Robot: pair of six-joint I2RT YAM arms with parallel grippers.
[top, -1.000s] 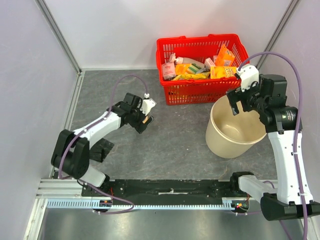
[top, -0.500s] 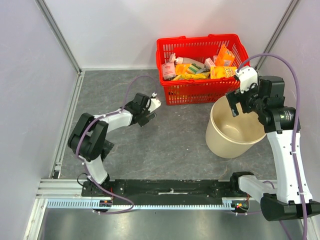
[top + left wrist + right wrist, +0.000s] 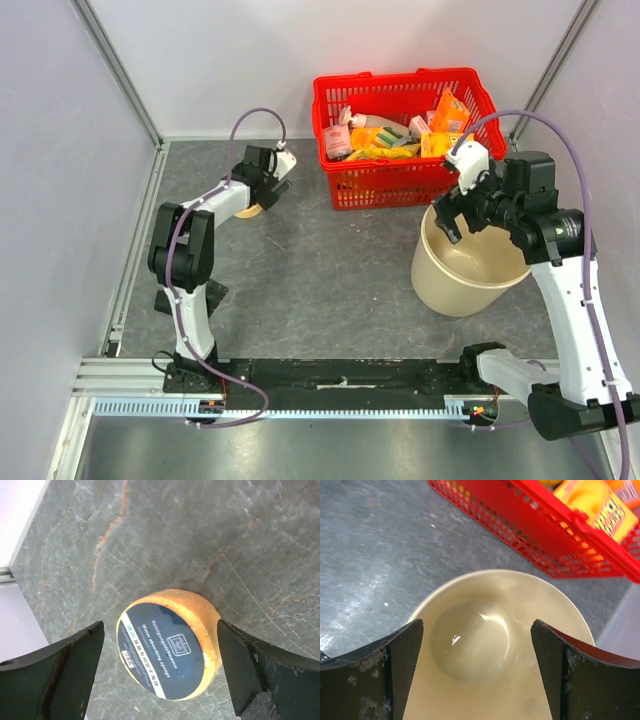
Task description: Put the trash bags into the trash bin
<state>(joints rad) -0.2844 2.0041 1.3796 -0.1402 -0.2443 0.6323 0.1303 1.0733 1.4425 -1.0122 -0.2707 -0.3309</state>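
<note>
The trash bin (image 3: 478,268) is a round beige bucket at the right, empty inside; it fills the right wrist view (image 3: 470,635). My right gripper (image 3: 460,212) hangs open above its left rim, with nothing between the fingers (image 3: 477,672). My left gripper (image 3: 262,192) is open at the back, left of the middle, pointing down over a round yellow disc (image 3: 167,647) with a dark label reading "water absorbing sponge". The disc lies on the floor between the open fingers, apart from both, and peeks out beside the gripper in the top view (image 3: 248,211). I cannot make out any trash bags.
A red wire-mesh shopping basket (image 3: 400,92) full of packets stands at the back, just behind the bin; its side shows in the right wrist view (image 3: 535,525). White walls and a metal rail bound the grey floor on the left.
My left arm has swung toward the back and slightly left and now hangs over the yellow disc. My right gripper has shifted slightly left over the bin.
</note>
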